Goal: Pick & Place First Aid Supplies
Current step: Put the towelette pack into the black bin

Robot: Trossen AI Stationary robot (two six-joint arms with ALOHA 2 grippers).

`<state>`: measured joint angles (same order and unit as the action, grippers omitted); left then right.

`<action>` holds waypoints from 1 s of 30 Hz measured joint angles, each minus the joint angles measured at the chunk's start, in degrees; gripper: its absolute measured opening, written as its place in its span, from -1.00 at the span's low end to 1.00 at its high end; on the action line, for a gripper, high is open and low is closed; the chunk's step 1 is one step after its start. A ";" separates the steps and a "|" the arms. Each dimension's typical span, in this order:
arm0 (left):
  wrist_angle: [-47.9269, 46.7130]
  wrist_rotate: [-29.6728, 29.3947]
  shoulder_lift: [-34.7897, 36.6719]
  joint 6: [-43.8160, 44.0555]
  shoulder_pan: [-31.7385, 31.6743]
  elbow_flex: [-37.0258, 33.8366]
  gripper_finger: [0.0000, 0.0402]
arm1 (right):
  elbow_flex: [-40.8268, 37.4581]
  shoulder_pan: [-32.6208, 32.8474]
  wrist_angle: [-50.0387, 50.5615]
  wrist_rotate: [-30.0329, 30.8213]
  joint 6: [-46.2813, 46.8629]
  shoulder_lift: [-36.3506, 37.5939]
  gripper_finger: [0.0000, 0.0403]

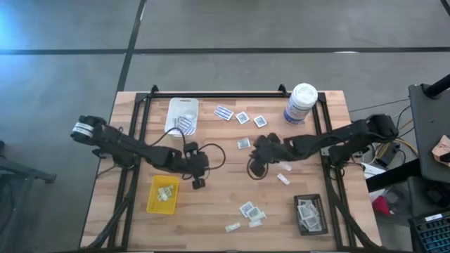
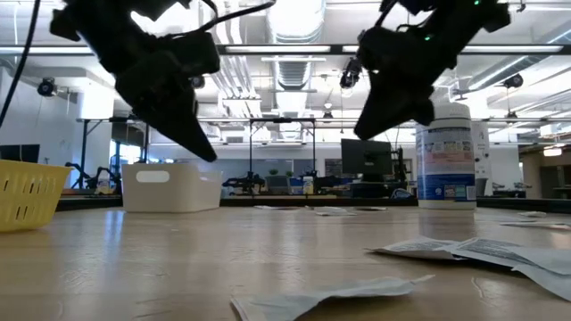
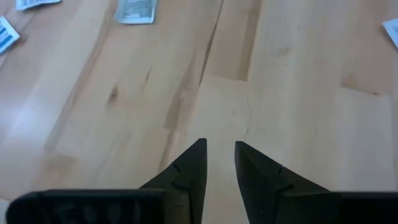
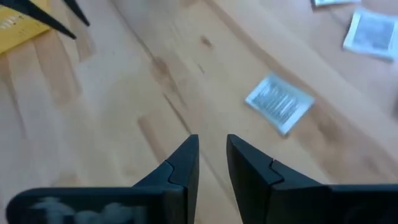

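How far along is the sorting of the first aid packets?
Partly done. Some packets already lie in the yellow tray, white tray and black tray. Both the left pincer and right pincer hover empty over bare wood. Many loose packets remain on the table.

Both claws hang over the tabletop [image 1: 225, 204] centre, left claw [image 1: 197, 176] and right claw [image 1: 254, 167] facing, packets [image 1: 250, 211] scattered around.

The low view cuts off both arms at its top edge, and the yellow tray [image 2: 27, 192] at its left edge. In the left wrist view, packets [image 3: 135, 10] run off the frame. The canister's [image 2: 446, 165] label print is too small to read. One packet [image 4: 279, 102] is blurred.
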<state>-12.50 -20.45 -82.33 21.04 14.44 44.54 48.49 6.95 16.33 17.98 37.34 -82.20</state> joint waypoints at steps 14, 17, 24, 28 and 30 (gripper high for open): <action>5.41 -0.84 -0.19 4.51 2.65 -3.70 -0.52 | 0.11 -8.23 -11.78 0.17 -7.03 -11.84 -0.57; 7.47 -1.74 -0.19 4.37 2.62 -4.23 -0.52 | 0.09 -9.68 -12.13 0.15 -5.52 -14.26 -0.58; 8.48 -2.27 -0.22 4.48 2.56 -4.59 -0.52 | 0.09 -10.78 -12.01 0.15 -4.52 -16.73 -0.63; 8.56 -2.27 -0.24 4.47 2.52 -4.62 -0.52 | 0.09 -10.76 -12.05 0.60 -4.33 -17.87 -0.64; 8.64 -2.25 -0.24 4.37 2.38 -4.62 -0.52 | 0.09 -10.76 -12.02 2.16 -4.30 -19.09 -0.63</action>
<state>-3.86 -22.70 -82.56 25.41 16.82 39.92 48.58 -3.81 4.30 20.14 33.04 -101.29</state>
